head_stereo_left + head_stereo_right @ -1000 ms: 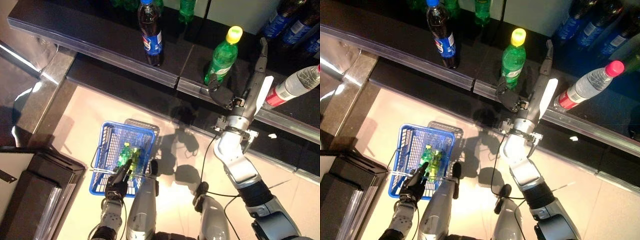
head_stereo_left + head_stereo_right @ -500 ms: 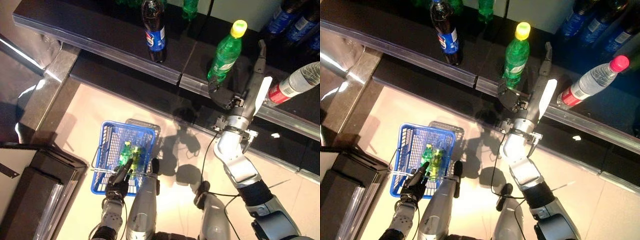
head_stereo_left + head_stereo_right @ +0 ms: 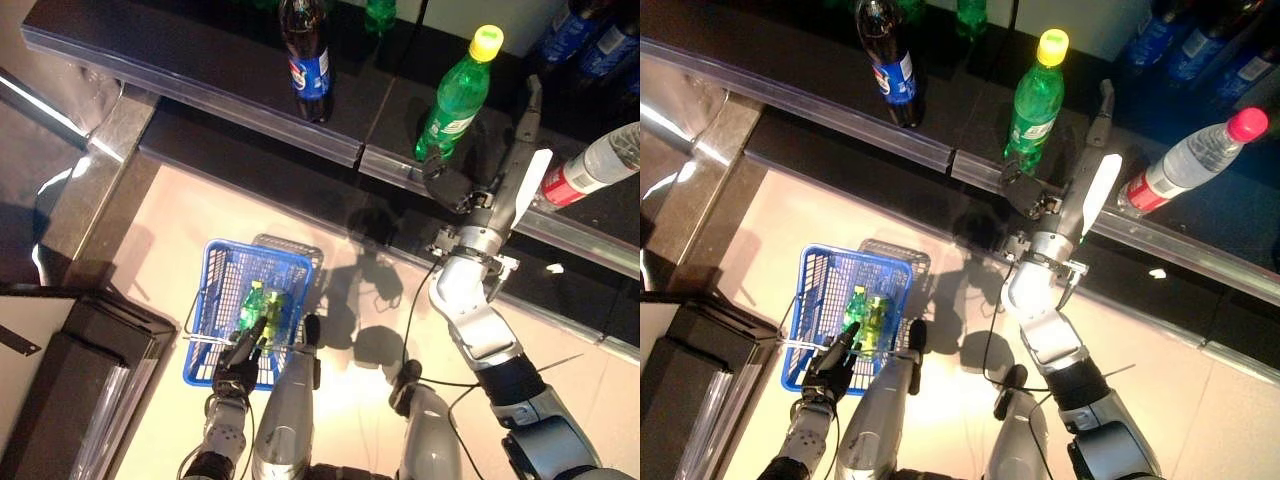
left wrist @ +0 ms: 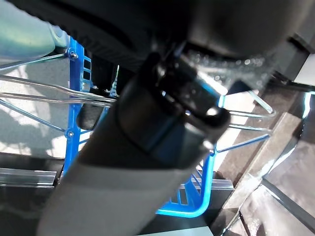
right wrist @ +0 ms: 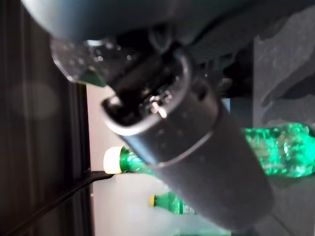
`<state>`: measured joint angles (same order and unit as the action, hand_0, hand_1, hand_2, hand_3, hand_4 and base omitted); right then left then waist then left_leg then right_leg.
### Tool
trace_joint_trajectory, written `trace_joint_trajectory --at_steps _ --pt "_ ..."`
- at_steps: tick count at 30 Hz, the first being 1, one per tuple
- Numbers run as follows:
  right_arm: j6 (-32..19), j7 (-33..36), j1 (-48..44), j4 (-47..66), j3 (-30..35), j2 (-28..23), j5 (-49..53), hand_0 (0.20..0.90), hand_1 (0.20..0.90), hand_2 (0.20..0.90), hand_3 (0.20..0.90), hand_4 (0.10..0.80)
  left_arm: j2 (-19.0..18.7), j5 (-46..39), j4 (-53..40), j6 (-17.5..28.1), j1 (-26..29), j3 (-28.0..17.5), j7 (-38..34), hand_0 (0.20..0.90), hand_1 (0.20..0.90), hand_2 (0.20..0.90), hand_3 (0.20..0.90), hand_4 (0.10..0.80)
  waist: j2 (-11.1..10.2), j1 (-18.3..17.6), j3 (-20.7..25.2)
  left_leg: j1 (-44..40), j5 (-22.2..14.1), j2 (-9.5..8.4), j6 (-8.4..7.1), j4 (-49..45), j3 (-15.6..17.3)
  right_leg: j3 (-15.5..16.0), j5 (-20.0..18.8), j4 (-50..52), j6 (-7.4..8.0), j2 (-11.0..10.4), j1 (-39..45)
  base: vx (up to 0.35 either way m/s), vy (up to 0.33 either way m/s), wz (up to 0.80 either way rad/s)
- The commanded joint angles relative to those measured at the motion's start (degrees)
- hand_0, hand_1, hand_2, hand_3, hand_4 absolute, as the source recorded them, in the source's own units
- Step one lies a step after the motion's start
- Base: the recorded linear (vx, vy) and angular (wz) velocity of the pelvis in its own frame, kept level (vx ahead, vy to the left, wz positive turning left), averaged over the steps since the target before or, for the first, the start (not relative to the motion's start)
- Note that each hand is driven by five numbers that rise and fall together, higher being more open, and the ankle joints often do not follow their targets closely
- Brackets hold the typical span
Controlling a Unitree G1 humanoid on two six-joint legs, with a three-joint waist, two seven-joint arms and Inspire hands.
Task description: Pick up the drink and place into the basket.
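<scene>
Since a second ago my right hand (image 3: 1065, 205) has barely moved at the shelf edge (image 3: 250, 112), and the whole picture has slid a touch, so I put that down to the head camera moving. I see straight fingers reaching up past the green bottle (image 3: 453, 97) on its right side while the thumb sits low at the bottle's base on the other side, so the hand is spread apart and brackets the bottle without clamping it; I judge I am setting up for a side grasp on this drink, which stands upright on the dark shelf, yellow cap up. My left hand (image 3: 236, 368) hangs at the near rim of the blue basket (image 3: 215, 265) on the floor, fingers wrapped over the wire handle, most likely to keep the basket ready for the drop. Small green bottles (image 3: 258, 304) already lie inside it. A cola bottle (image 3: 305, 60) stands well apart to the left on the shelf, and a clear bottle with a red label (image 3: 590, 170) is just right of my reaching fingers. Whether the thumb actually touches the green bottle I cannot tell; the right wrist view is mostly blocked by the hand's own bulk.
</scene>
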<state>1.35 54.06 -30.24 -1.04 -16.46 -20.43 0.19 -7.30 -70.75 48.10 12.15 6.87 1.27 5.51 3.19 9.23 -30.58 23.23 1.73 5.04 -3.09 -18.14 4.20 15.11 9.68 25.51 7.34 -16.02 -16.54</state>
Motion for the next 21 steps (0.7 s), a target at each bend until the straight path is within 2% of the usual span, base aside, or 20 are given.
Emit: trace_joint_trajectory --at_steps 1,7,14,21 --pt "-4.98 3.31 -7.26 4.43 5.32 -1.44 -0.58 0.9 0.9 0.9 0.9 0.8 -2.26 3.25 -4.36 3.03 -7.53 3.01 1.83 0.3 0.3 0.3 0.2 0.1 1.2 0.38 0.79 1.03 -0.01 0.88 -1.96 -1.95 -3.75 0.31 -4.14 -1.46 -3.24 -0.06 0.92 0.0 0.0 0.0" --pt "-6.25 2.98 -7.83 2.99 6.1 -0.65 2.15 0.9 0.9 0.9 0.9 0.8 -2.51 3.09 -4.82 2.86 -7.1 3.46 1.72 0.3 0.3 0.3 0.2 0.1 1.34 0.49 0.79 2.05 -0.23 0.56 -1.58 -2.13 -3.79 0.38 -4.24 -0.81 -3.22 -0.26 -0.54 0.0 0.0 0.0" --pt "-7.54 0.04 -9.88 0.07 6.33 -0.26 9.87 0.9 0.9 0.9 0.9 0.8 -2.98 2.64 -5.06 3.01 -6.46 4.45 1.82 0.3 0.3 0.3 0.2 0.1 1.61 0.83 0.79 3.03 -0.38 0.12 -1.2 -2.19 -3.56 0.18 -4.12 0.14 -3.08 -0.49 -2.34 0.0 0.0 0.0" --pt "-8.6 -2.74 -14.09 -4.08 8.27 -1.92 16.06 0.9 0.9 0.9 0.9 0.8 -3.88 2.23 -5.21 2.84 -5.6 5.08 1.97 0.3 0.3 0.3 0.2 0.1 1.88 1.58 0.79 4.13 -0.27 -0.28 -0.85 -1.82 -3.69 0.59 -4.27 0.41 -2.87 -0.65 -3.81 0.0 0.0 0.0"
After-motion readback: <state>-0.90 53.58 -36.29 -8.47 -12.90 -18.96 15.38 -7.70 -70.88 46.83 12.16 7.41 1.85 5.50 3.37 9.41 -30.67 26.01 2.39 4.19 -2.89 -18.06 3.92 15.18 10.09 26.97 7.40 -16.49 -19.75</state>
